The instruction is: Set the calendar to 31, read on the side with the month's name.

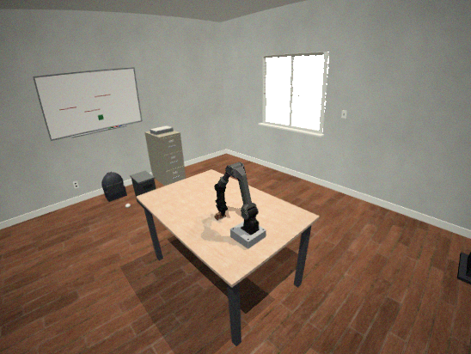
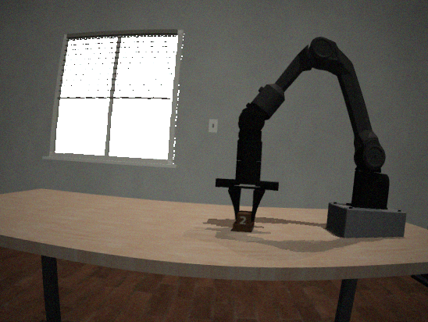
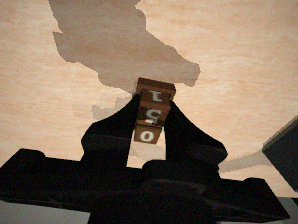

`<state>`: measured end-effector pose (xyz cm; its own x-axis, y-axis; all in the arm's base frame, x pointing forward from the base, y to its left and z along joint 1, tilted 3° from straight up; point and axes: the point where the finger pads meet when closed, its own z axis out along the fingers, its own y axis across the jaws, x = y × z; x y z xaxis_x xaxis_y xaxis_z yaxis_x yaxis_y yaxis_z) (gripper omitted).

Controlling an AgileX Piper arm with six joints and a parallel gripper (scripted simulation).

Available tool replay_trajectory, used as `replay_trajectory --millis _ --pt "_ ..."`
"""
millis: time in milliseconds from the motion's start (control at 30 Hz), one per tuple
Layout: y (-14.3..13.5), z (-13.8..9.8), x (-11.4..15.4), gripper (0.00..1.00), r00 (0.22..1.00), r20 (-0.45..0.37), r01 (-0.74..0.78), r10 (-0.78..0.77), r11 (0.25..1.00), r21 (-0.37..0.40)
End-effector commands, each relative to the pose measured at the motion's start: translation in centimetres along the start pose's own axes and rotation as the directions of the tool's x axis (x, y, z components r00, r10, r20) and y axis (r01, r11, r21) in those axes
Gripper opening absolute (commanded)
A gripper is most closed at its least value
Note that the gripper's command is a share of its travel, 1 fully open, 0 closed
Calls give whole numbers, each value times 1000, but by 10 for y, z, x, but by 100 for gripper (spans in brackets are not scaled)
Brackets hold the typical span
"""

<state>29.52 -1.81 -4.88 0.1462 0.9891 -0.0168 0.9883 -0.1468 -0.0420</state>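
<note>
Two gripper (image 1: 221, 216) (image 2: 245, 220) (image 3: 152, 105) fingers astride cube (image 2: 243, 220) (image 3: 153, 113).

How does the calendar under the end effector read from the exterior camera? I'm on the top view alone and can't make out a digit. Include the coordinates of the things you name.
Observer: The exterior view shows a pale 2 (image 2: 243, 220), upright, on the side of the calendar (image 1: 218, 216) (image 2: 245, 213) (image 3: 156, 82) facing that camera.

Operator: And from the wrist camera, which digits can you read?

Observer: Three in a line down the picture: 1 (image 3: 156, 96), then 5 (image 3: 153, 115), then 0 (image 3: 147, 136).

Operator: Where do the fingers of the end effector (image 1: 221, 215) (image 2: 245, 220) (image 3: 152, 105) sit?

Observer: In the exterior view, one is on each side of the calendar's upper part; whether they grip it firmly, I can't tell.
</note>
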Motion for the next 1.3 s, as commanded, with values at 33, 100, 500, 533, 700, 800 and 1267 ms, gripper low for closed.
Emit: replay_trajectory --millis 33,100,500,533,700,800,1267 --pt "0 0 0 34 1000 1 0 0 1000 1" --pt "0 0 0 34 1000 1 0 0 1000 1" --pt "1 -12 0 34 1000 0 0 0 1000 -5" --pt "1 -17 0 34 1000 0 0 0 1000 -5" --pt "1 -52 0 34 1000 0 0 0 1000 -5" --pt "1 -74 0 34 1000 0 0 0 1000 -5" --pt "0 -100 0 34 1000 0 0 0 1000 0"
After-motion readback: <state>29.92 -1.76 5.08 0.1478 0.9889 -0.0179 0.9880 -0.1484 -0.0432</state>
